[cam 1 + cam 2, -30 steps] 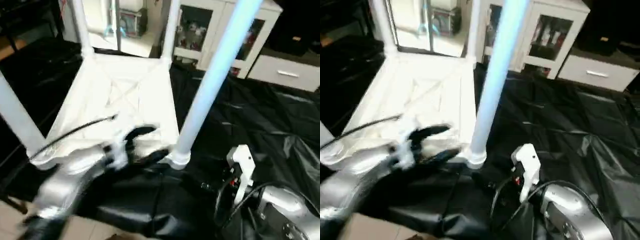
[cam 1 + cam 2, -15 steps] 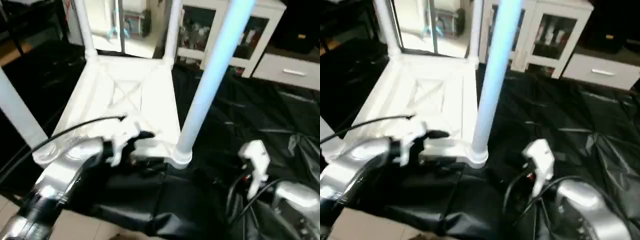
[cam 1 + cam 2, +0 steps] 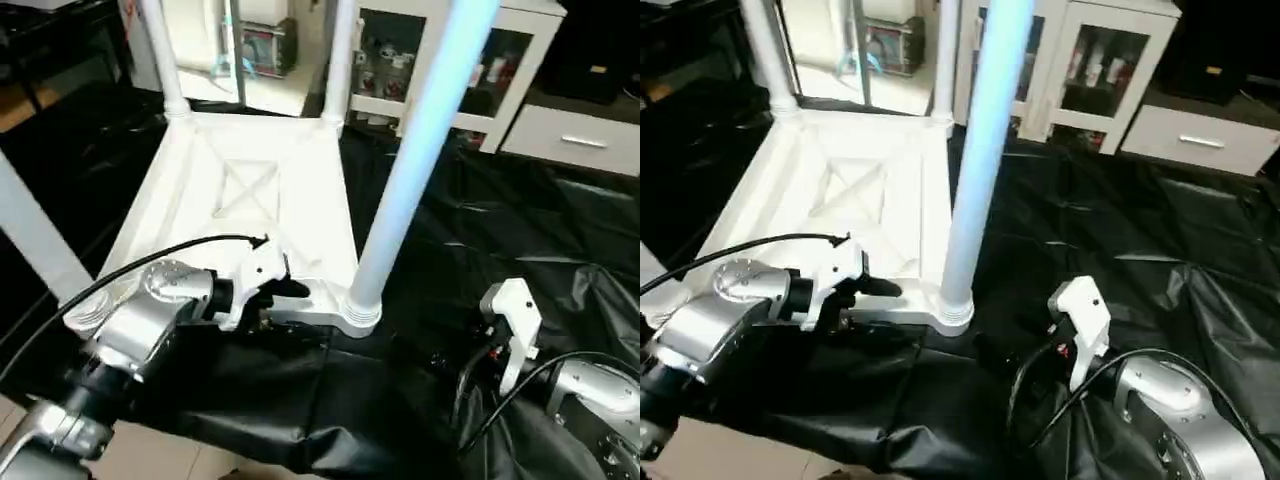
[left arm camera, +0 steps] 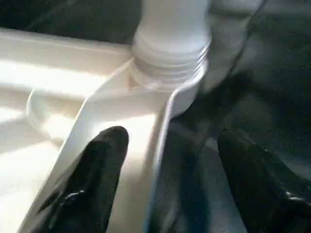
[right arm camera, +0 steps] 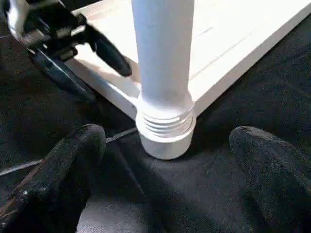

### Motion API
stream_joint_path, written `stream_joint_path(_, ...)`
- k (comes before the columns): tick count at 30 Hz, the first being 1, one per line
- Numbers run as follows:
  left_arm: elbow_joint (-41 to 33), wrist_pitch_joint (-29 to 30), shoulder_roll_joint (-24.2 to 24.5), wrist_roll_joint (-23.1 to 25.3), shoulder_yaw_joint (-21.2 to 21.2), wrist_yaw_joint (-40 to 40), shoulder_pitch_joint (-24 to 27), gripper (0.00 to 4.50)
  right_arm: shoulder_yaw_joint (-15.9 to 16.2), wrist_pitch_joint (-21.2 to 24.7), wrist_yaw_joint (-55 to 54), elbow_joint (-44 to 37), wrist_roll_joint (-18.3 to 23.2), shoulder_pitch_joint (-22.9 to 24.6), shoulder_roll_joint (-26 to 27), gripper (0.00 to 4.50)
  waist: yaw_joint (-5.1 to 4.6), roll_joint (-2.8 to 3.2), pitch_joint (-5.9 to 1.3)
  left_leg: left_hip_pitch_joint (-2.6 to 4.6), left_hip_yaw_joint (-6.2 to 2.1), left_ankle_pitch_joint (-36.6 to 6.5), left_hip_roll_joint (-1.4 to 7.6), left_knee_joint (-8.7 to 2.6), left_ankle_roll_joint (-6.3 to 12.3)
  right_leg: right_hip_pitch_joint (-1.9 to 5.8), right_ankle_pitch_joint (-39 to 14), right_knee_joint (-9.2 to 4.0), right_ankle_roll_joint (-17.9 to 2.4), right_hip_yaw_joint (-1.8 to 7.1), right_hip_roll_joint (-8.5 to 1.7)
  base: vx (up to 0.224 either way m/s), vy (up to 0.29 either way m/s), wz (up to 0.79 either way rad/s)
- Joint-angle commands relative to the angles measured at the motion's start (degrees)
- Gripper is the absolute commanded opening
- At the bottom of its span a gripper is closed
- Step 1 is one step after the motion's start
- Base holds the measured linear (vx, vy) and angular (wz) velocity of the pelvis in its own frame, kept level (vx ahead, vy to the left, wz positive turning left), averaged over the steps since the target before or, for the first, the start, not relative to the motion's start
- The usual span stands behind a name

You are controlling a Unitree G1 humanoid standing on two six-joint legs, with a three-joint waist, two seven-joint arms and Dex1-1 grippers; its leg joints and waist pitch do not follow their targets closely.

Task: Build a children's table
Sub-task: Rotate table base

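Observation:
The children's table (image 3: pixel 250 190) lies upside down on a black sheet, its ribbed X-braced underside up. All four white legs stand in the corner sockets, and the near right leg (image 3: pixel 410 170) rises from its socket (image 3: pixel 360 315). My left gripper (image 3: pixel 280 302) straddles the near rim just left of that socket. In the left wrist view one of its fingers (image 4: pixel 97 179) rests over the white underside and the other (image 4: pixel 257 179) hangs outside over the sheet, with a gap beside the rim. My right gripper (image 5: pixel 167 141) stands wide open, facing the threaded base of the same leg (image 5: pixel 165 121) without touching it.
The black sheet (image 3: pixel 520 220) covers the floor to the right and front. A white glass-door cabinet (image 3: pixel 520 50) and a low drawer unit (image 3: pixel 580 140) stand behind. The far legs (image 3: pixel 165 60) and the near left leg (image 3: pixel 35 240) rise around the work area.
My left arm has come down and settled its gripper over the table's near rim, and its fingers have drawn closer together. The right arm has moved a little to the right.

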Motion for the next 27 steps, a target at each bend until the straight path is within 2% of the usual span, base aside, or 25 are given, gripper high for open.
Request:
stream_joint_path(1,1.6,-1.37,-0.6,2.12,-0.65,2.01,-1.27,3.05,0.51,0.37,-0.28,0.09,-0.46,-1.06,-0.38,4.5,-0.04,0.61,-3.24,0.55,-1.38,-8.12,3.64,-4.59,0.19,2.01,-3.12,-3.44,-12.3,2.63,-4.17,0.0,0.0,0.0)
stream_joint_path(2,2.29,-1.79,-0.74,2.62,-0.77,2.29,-1.52,2.92,0.58,0.38,-0.32,0.18,-0.42,-1.28,-0.34,4.5,-0.05,0.33,-3.33,0.53,-1.35,-7.45,3.62,-4.5,0.51,2.11,-1.92,-3.32,-12.68,2.59,-4.19,0.0,0.0,0.0)
stream_joint_path(4,3.45,-2.4,-0.84,3.43,-1.01,2.8,-1.9,2.77,0.72,0.41,-0.43,0.36,-0.41,-1.55,-0.28,4.5,-0.05,0.25,-3.29,0.47,-1.28,-6.87,3.62,-4.47,0.97,2.14,-1.3,-3.3,-13.05,2.62,-4.22,0.0,0.0,0.0)
stream_joint_path(6,4.54,-2.78,-0.75,3.78,-1.21,2.71,-2.11,2.59,0.93,0.39,-0.49,0.47,-0.5,-1.65,-0.13,4.5,0.12,0.49,-3.28,0.54,-1.3,-7.12,3.64,-4.44,1.0,2.12,-1.88,-3.34,-13.2,2.62,-4.32,0.0,0.0,0.0)
stream_joint_path(7,5.16,-3.01,-0.65,3.88,-1.37,2.34,-2.21,2.4,1.03,0.31,-0.42,0.53,-0.53,-1.64,-0.06,4.5,0.05,0.37,-3.25,0.55,-1.29,-7.41,3.66,-4.51,0.97,2.08,-2.31,-3.4,-13.17,2.6,-4.26,0.0,0.0,0.0)
stream_joint_path(10,7.03,-3.94,-1.1,4.3,-1.21,1.46,-2.7,2.25,1.02,0.2,-0.17,0.69,-0.55,-1.61,0.01,4.5,0.09,0.42,-3.22,0.61,-1.35,-8.42,3.72,-4.6,0.55,2.06,-3.55,-3.46,-13.09,2.63,-4.38,0.0,0.0,0.0)
stream_joint_path(11,7.71,-4.29,-1.36,4.34,-1.1,1.07,-2.91,2.04,0.98,0.18,-0.1,0.74,-0.64,-1.58,0.07,4.5,0.07,0.46,-3.16,0.6,-1.31,-8.57,3.69,-4.63,0.53,1.99,-3.79,-3.57,-13.09,2.65,-4.33,0.0,0.0,0.0)
stream_joint_path(13,8.59,-5.02,-1.42,4.91,-1.57,-0.16,-3.21,1.9,0.96,0.15,-0.09,0.79,-0.7,-1.55,0.07,4.5,0.11,0.64,-3.19,0.61,-1.34,-8.69,3.7,-4.62,0.35,2.01,-3.6,-3.52,-13.13,2.67,-4.37,0.0,0.0,0.0)
stream_joint_path(17,8.66,-5.14,-1.31,5.62,-2.41,-1.37,-3.2,1.59,0.71,-0.06,-0.36,0.93,-0.65,-1.46,0.04,4.5,0.05,0.58,-3.23,0.62,-1.34,-8.37,3.76,-4.61,0.35,2.05,-2.29,-3.39,-13.45,2.65,-4.35,0.0,0.0,0.0)
stream_joint_path(18,8.87,-5.3,-1.42,5.73,-2.44,-1.32,-3.25,1.51,0.64,-0.13,-0.45,0.96,-0.67,-1.42,0.02,4.5,0.03,0.78,-3.21,0.66,-1.34,-8.78,3.77,-4.64,0.27,2.03,-2.45,-3.46,-13.56,2.65,-4.36,0.0,0.0,0.0)
stream_joint_path(19,9.18,-5.6,-1.54,5.9,-2.49,-1.24,-3.33,1.42,0.58,-0.15,-0.52,0.93,-0.65,-1.38,0.03,4.5,0.05,0.71,-3.22,0.63,-1.33,-9.1,3.73,-4.63,0.22,2.08,-2.71,-3.47,-13.61,2.67,-4.37,0.0,0.0,0.0)
stream_joint_path(20,9.79,-6.18,-1.68,6.45,-2.89,-1.56,-3.4,1.36,0.54,-0.13,-0.61,0.64,-0.63,-1.1,0.01,4.5,0.09,0.96,-3.19,0.61,-1.38,-9.38,3.72,-4.66,0.14,2.08,-3.17,-3.51,-13.58,2.68,-4.42,0.0,0.0,0.0)
stream_joint_path(24,10.37,-7.19,-1.62,7.55,-3.69,-1.95,-3.44,1.02,0.45,-0.08,-0.65,0.28,-0.65,-0.76,-0.01,4.5,0.06,0.73,-3.09,0.61,-1.4,-10.56,3.74,-4.8,-0.09,2.1,-5.56,-3.82,-12.93,2.73,-4.46,0.0,0.0,0.0)
stream_joint_path(27,10.59,-7.27,-1.5,9.07,-4.85,-3.38,-3.78,0.71,0.25,-0.01,-0.52,0.72,-0.61,-1.2,-0.13,4.5,0.02,0.86,-3.18,0.69,-1.4,-10.61,3.78,-4.78,-0.06,2.04,-5.98,-3.85,-12.65,2.74,-4.45,0.0,0.0,0.0)
